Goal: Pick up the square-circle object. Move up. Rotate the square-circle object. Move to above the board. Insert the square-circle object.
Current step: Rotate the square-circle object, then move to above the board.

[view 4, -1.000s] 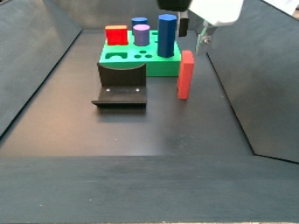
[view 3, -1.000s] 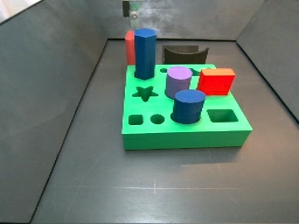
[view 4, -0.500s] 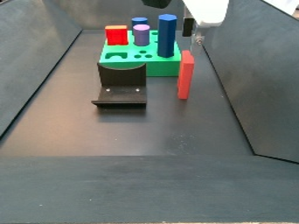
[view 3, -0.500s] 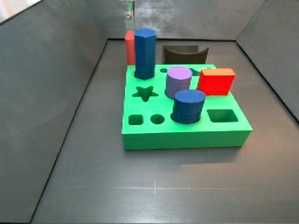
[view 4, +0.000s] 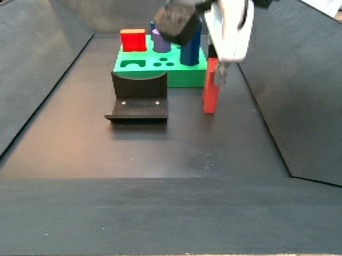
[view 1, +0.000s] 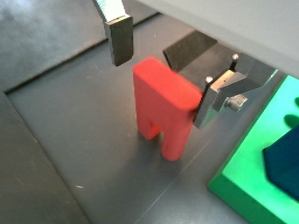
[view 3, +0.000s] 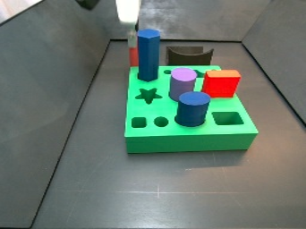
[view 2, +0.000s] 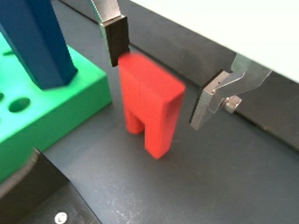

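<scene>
Side view, left to right: fixture (view 4: pixel 138 103) stands on the dark floor (view 4: pixel 160 150), in front of the board (view 4: pixel 158 72); on the board are a red cube (view 4: pixel 132 40), a purple cylinder (view 4: pixel 162 39) and a tall blue peg (view 4: pixel 193 40). Just to the right of the board's right edge the square-circle object (view 4: pixel 213 86) stands upright on the floor. Gripper (view 4: pixel 222 66) is low over the slab's top; a fingertip shows below the white gripper body, beside the slab, but contact can't be judged from that angle. Other side camera: board (view 3: pixel 189 116) fills the middle, with star, square and round holes at its front left, the tall blue peg (view 3: pixel 147 55), purple cylinder (view 3: pixel 182 85), a short blue cylinder (view 3: pixel 192 108) and the red cube (view 3: pixel 221 83). Only a sliver of the slab (view 3: pixel 131 54) shows behind the tall peg, and the fixture (view 3: pixel 185 55) sits beyond the board. In both wrist views the gripper (view 1: pixel 163 70) (view 2: pixel 158 70) is spread wide, straddling the slab (view 1: pixel 167 107) (view 2: pixel 149 103). The slab's notched end is down on the floor. One finger (view 2: pixel 114 39) is at the slab's top corner, touching or just short of it, can't tell which. The opposite finger (view 2: pixel 212 94) stands clear with visible gap. Nothing gripped.
</scene>
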